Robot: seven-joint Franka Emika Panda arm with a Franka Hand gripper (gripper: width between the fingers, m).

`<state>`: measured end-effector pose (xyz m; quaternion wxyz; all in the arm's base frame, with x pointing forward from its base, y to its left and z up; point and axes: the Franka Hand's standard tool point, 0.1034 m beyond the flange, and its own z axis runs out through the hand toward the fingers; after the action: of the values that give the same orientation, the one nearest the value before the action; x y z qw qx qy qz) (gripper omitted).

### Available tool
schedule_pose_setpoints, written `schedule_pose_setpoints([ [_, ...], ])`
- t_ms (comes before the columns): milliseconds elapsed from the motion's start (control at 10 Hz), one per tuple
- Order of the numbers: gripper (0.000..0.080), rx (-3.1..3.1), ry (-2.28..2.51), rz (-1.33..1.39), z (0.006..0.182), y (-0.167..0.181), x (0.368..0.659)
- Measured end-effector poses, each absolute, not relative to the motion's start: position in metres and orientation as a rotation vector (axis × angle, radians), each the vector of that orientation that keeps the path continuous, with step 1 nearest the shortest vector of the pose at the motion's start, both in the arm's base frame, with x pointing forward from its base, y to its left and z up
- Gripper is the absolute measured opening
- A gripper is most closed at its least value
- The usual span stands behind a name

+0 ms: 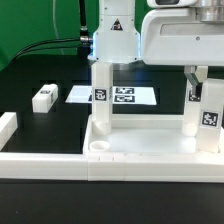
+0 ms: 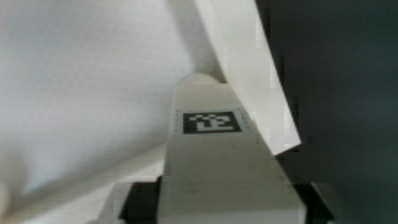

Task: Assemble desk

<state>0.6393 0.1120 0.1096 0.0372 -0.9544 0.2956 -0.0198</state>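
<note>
Hand (image 2: 228, 198) clamped on the upright leg (image 2: 217, 150) between its fingers (image 2: 143, 202), with the top (image 1: 140, 140) just below, probably so that the leg can be screwed down into that top's corner.

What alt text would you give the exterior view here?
The tool grips an upright tagged leg at the exterior view's right of the white desk top; a second leg stands upright toward that view's left. Behind them, a loose leg and the marker board lie on the black table.
</note>
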Motion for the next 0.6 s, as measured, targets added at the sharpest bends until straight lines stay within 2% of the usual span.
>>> schedule_pose_setpoints([
  [600, 0.0289, -2.516, 1.696, -0.042, 0.1088, 0.1107, 0.6387],
])
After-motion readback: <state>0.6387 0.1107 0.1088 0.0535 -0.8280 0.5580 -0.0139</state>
